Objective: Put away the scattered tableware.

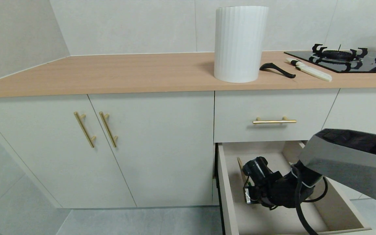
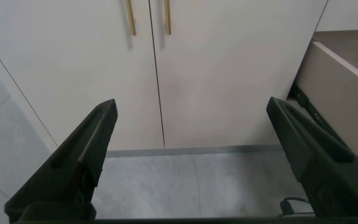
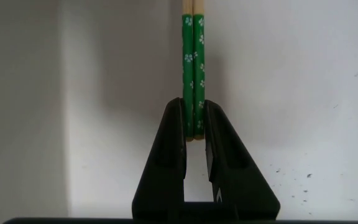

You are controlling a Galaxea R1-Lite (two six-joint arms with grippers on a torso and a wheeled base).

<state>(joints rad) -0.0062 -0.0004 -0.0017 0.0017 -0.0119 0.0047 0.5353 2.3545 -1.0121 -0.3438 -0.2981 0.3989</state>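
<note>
A pair of chopsticks (image 3: 192, 56) with green flowered ends and pale wooden tips is pinched between the narrow fingers of my right gripper (image 3: 193, 121), just above the pale floor of the open lower drawer (image 1: 227, 195). In the head view the right arm reaches down into that drawer, and a wooden sliver of the chopsticks (image 1: 241, 169) pokes out beside the wrist. On the counter lie a black peeler (image 1: 276, 70) and a white knife (image 1: 309, 70). My left gripper (image 2: 191, 109) hangs open and holds nothing, low in front of the cabinet doors.
A tall white ribbed container (image 1: 239, 44) stands on the wooden countertop (image 1: 109, 73), with a black gas hob (image 1: 344, 60) at the far right. A shut drawer with a gold handle (image 1: 274, 121) sits above the open one. The open drawer's side (image 2: 340, 81) is near my left gripper.
</note>
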